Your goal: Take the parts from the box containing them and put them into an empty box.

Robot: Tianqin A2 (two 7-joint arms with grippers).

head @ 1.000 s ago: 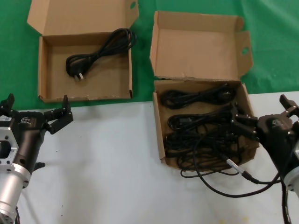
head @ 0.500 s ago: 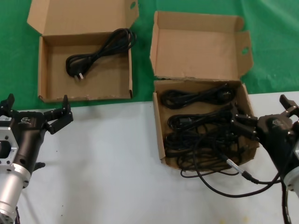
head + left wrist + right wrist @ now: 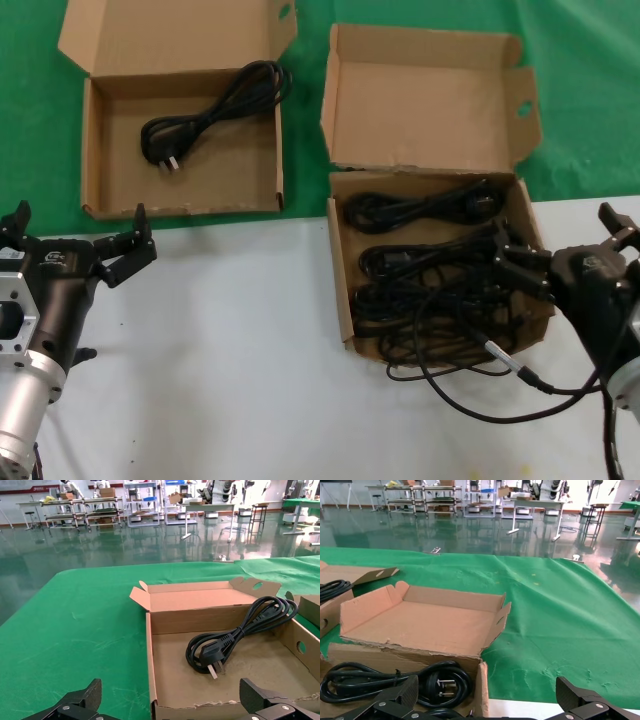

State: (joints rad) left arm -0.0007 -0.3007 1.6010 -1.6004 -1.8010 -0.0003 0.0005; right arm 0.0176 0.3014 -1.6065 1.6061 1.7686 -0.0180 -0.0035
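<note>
The box containing the parts is the right-hand carton with the winged lid. Several black cords are tangled in it, and one loop spills over its front wall. My right gripper stands open at this box's right wall, straddling that wall with nothing held; a coiled cord lies just inside. The box with the flat flaring lid sits at the far left and holds one cord. My left gripper waits open before its front wall, and that cord shows beyond my gripper.
The right box straddles the line between green cloth and white tabletop. Each lid stands open at the back. My own silver-tipped cable trails across the table in front of the right box, toward the right arm.
</note>
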